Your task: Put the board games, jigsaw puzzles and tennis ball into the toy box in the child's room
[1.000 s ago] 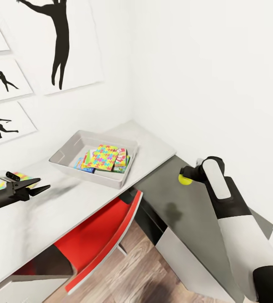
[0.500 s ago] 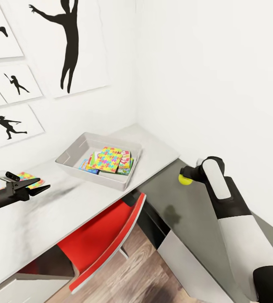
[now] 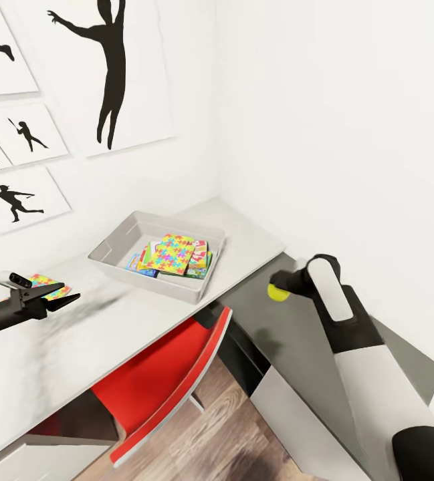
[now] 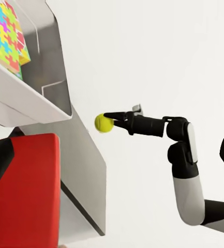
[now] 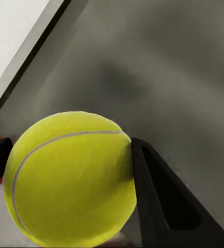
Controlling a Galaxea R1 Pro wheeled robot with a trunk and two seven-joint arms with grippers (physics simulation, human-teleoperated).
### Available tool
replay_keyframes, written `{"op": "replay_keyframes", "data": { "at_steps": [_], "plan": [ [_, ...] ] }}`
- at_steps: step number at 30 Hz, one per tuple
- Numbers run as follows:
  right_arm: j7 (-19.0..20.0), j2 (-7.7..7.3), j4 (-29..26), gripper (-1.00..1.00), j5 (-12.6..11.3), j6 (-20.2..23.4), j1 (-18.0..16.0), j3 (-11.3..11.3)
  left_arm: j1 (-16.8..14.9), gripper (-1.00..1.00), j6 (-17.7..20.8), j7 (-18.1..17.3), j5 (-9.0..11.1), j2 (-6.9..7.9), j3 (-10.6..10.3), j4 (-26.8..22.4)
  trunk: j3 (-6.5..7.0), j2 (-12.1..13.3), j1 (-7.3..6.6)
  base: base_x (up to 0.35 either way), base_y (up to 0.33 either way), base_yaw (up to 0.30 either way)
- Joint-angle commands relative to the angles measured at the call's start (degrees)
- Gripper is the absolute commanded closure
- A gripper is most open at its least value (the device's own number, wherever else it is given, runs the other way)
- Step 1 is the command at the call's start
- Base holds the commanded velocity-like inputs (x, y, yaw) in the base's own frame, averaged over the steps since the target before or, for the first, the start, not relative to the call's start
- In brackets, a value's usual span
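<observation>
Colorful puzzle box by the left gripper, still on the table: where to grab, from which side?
Take the puzzle box across its thin edges, coming from above. It lies flat on the white table, so the broad face gives the jaws nothing to pinch. The left gripper is right beside it; its near edge is hidden.

A child's room in a home — a corner of white walls hung with black silhouette prints [image 3: 106, 70] of dancers and ball players. A pale desk [image 3: 76, 341] runs along the wall, a red chair [image 3: 166, 381] tucked beneath it over wood flooring [image 3: 223, 441] — bright jigsaw boxes [image 3: 172, 254] fill a grey toy box [image 3: 120, 234] on the desk
</observation>
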Motion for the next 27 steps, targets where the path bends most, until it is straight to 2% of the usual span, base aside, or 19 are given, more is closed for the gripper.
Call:
{"op": "replay_keyframes", "data": {
  "at_steps": [1,14,27],
  "plan": [
    [-0.58,0.28,-0.19,1.00,-0.64,0.16,0.27,0.08,-0.02,-1.00,0.60,-0.20,0.02,0.05,-0.04,-0.01,-0.10,-0.11,0.03,0.000,0.000,0.000],
    [-0.37,4.48,-0.44,1.00,-0.92,0.25,0.90,0.08,0.02,-1.00,0.62,-0.20,0.02,0.16,-0.04,-0.01,-0.10,-0.11,0.03,0.000,0.000,0.000],
    [-0.39,4.54,-0.53,1.00,-0.94,0.25,0.90,0.17,0.05,-1.00,0.60,-0.20,0.02,0.18,-0.04,-0.01,0.46,-0.11,0.03,0.000,0.000,0.000]
  ]
}}
